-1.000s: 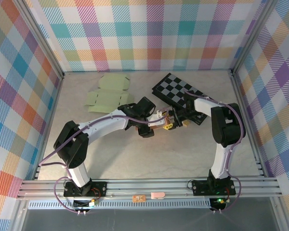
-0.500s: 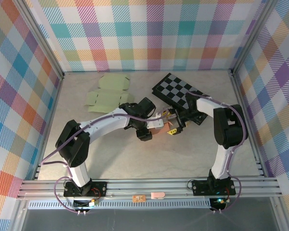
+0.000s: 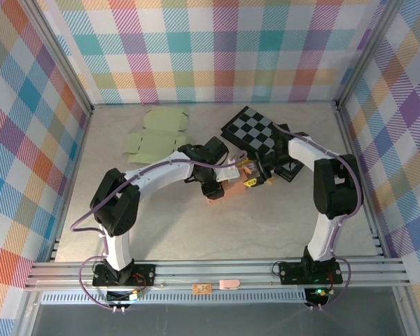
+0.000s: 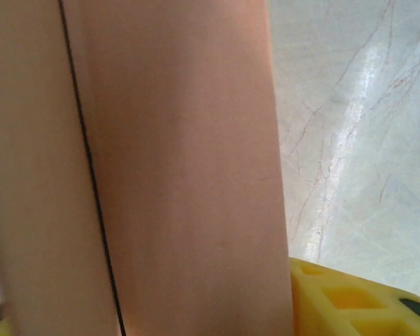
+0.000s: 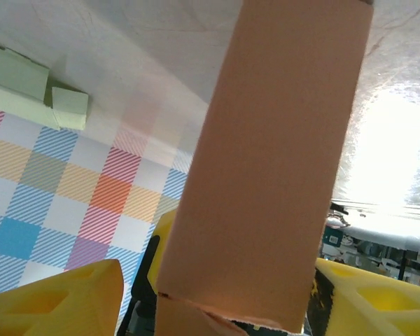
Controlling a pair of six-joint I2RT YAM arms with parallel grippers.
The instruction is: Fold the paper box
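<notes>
At the middle of the table (image 3: pixel 196 231), between my two wrists, stands the salmon paper box (image 5: pixel 266 161). It is partly formed. The left wrist view shows one long panel with a dark crease line running down it.

Right gripper (image 3: pixel 255 180): the jaws are apart with the panel between them. A gap shows beside one finger (image 5: pixel 56 301), so I record no clamp.

Left gripper (image 3: pixel 215 187): one yellow finger (image 4: pixel 350 301) sits at the panel's edge and the other is hidden. I cannot tell whether it grips.

Risks noted:
- With neither hold confirmed, the panel may spring flat or the box may slide on the smooth surface.
- Closing off the crease would likely buckle the thin card.
- My grippers work close together and could collide.

The green flat blanks (image 3: pixel 156 138) lie apart from the work and pose no obstruction; the checkered sheet lies close by the box, under my right wrist.
</notes>
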